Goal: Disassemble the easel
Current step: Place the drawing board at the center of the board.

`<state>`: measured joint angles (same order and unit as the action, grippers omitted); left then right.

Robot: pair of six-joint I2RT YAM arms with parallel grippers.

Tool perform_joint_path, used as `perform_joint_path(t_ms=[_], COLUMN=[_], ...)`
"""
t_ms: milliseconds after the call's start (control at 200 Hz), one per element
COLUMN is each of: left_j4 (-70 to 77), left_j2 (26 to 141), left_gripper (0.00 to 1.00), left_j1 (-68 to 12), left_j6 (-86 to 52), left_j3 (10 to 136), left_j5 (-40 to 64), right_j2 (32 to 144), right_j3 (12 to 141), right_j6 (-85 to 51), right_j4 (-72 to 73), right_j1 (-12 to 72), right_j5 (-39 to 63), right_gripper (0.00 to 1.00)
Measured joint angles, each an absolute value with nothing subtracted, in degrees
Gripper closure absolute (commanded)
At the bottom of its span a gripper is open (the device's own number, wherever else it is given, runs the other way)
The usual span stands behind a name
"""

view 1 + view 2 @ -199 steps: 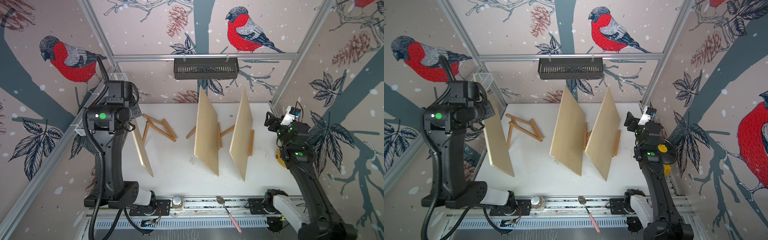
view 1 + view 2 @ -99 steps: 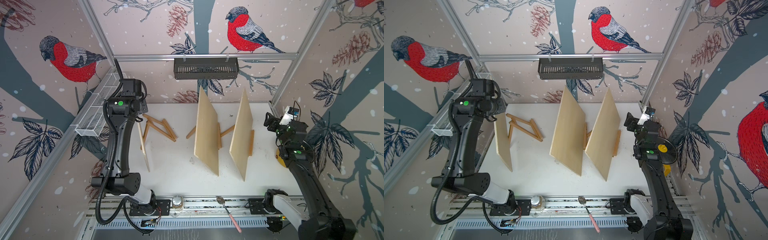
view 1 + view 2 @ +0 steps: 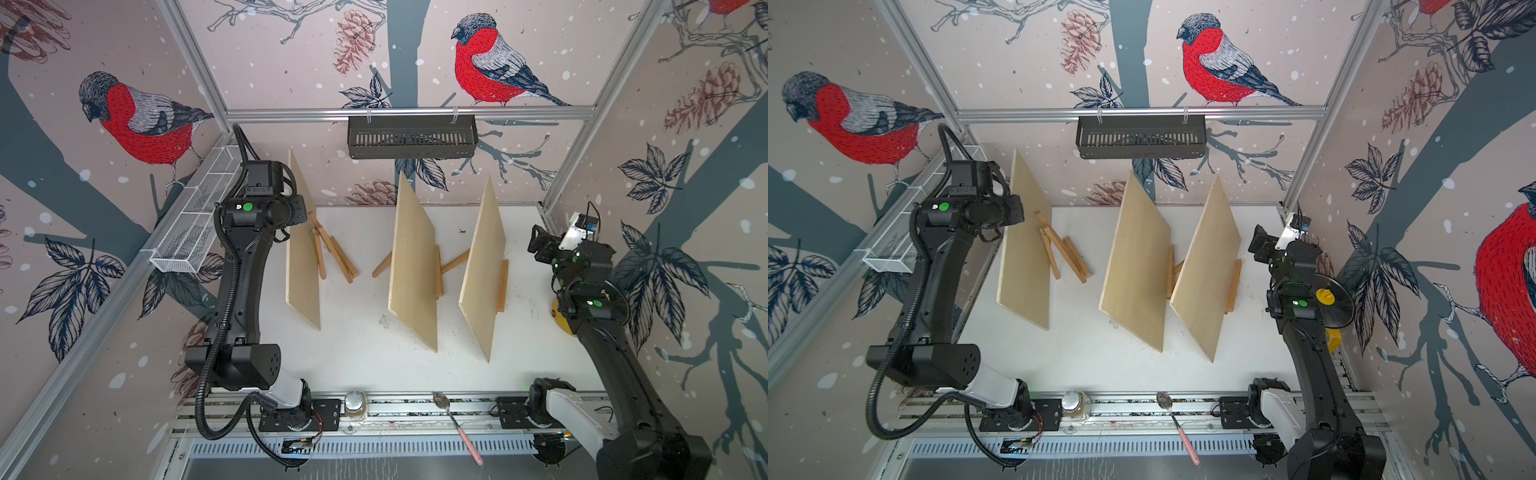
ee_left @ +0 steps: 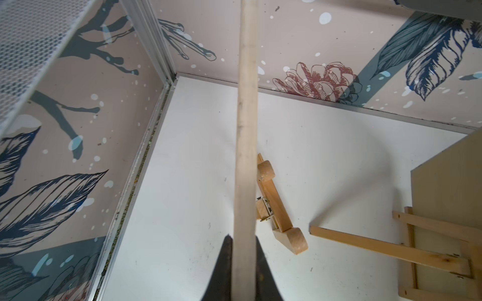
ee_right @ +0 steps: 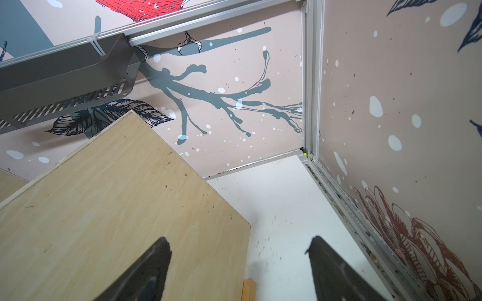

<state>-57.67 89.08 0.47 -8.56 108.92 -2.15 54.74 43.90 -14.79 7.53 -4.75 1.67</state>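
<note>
Three plywood boards stand across the white table (image 3: pixel 357 349). My left gripper (image 3: pixel 301 208) (image 4: pixel 242 238) is shut on the top edge of the leftmost board (image 3: pixel 302 257) (image 3: pixel 1023 249) (image 4: pixel 245 130), holding it upright. Whether its lower edge touches the table I cannot tell. A wooden easel (image 3: pixel 332 249) (image 3: pixel 1063 253) (image 4: pixel 276 208) stands tilted just right of that board. The middle board (image 3: pixel 411 266) and right board (image 3: pixel 482 270) (image 5: pixel 117 208) lean on standing easels (image 3: pixel 438 270) (image 3: pixel 503 284). My right gripper (image 3: pixel 536 243) (image 5: pixel 238 245) is open beside the right board, holding nothing.
A black slotted basket (image 3: pixel 411 137) hangs on the back rail. A white wire basket (image 3: pixel 199 220) runs along the left wall close to my left arm. On the front rail lie a pink-handled spoon (image 3: pixel 457 428) and a small jar (image 3: pixel 355 405).
My left arm has swung down and back, slightly to the right, carrying its board rearward and more upright. The right arm has barely moved.
</note>
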Motion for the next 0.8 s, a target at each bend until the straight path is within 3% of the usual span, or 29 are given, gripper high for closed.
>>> perform_joint_path(t_ms=[800], left_j4=[-48.07], left_j2=[92.84], left_gripper=[1.00], left_j1=[0.54], left_j6=[-7.07], left_j3=[103.44], left_j5=[12.97], right_j2=[54.83], right_j3=[43.90], right_j6=[-14.76], right_j4=[7.35], right_j1=[-4.75], right_j5=[1.54], right_gripper=[0.16])
